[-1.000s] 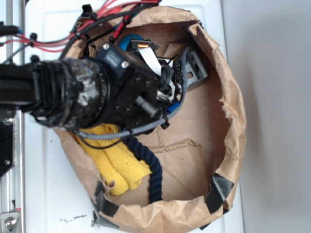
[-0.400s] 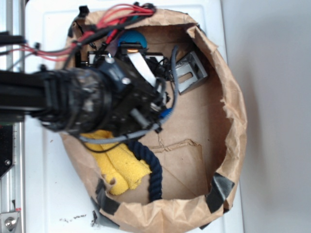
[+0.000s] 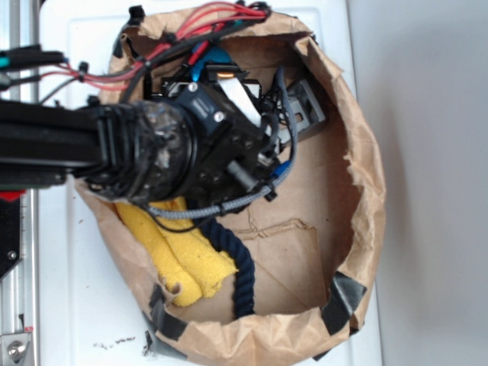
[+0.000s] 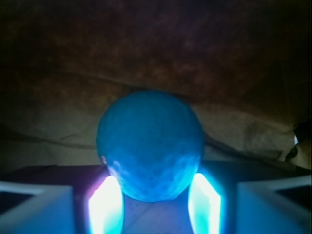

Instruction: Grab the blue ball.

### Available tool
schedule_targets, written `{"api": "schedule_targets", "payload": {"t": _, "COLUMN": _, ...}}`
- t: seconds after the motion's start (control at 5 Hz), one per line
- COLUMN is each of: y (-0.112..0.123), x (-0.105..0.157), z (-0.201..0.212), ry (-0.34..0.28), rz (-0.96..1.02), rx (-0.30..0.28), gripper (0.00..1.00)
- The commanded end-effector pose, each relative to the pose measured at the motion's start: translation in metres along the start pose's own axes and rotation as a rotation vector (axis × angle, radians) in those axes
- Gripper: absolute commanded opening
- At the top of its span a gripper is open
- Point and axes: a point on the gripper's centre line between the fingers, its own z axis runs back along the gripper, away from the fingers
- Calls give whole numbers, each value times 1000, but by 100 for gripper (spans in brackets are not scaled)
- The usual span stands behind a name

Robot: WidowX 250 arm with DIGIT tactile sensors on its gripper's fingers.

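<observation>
The blue ball (image 4: pixel 150 146) fills the middle of the wrist view, a matte teal sphere lit from below. My gripper (image 4: pixel 153 195) is shut on it: the two glowing pads (image 4: pixel 105 204) sit tight against its lower left and right sides. In the exterior view only a sliver of the blue ball (image 3: pixel 219 56) shows at the back of the paper bag, under the gripper (image 3: pixel 221 75), whose fingers are mostly hidden by the black wrist and cables.
The crumpled brown paper bag (image 3: pixel 366 183) walls in everything. Inside it lie a metal bracket (image 3: pixel 306 107) right of the gripper, a yellow cloth (image 3: pixel 183 263) and a dark navy rope (image 3: pixel 238 267) in front. Red wires (image 3: pixel 198 19) hang over the bag's back rim.
The arm's wrist has swung slightly right and turned over the ball. The ball now sits a little farther back and to the right, more covered by the gripper.
</observation>
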Motion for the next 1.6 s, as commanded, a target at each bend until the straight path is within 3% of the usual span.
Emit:
{"api": "schedule_targets", "payload": {"t": 0.0, "y": -7, "x": 12, "z": 9, "ry": 8, "rz": -3, "rx": -2, "gripper": 0}}
{"api": "schedule_targets", "payload": {"t": 0.2, "y": -15, "x": 12, "z": 10, "ry": 11, "rz": -1, "rx": 0, "gripper": 0}}
{"api": "schedule_targets", "payload": {"t": 0.6, "y": -19, "x": 10, "z": 27, "ry": 78, "rz": -56, "rx": -42, "gripper": 0}}
{"api": "schedule_targets", "payload": {"t": 1.0, "y": -1, "x": 10, "z": 78, "ry": 349, "rz": -280, "rx": -106, "gripper": 0}}
{"api": "schedule_targets", "payload": {"t": 1.4, "y": 18, "x": 24, "z": 133, "ry": 505, "rz": -394, "rx": -180, "gripper": 0}}
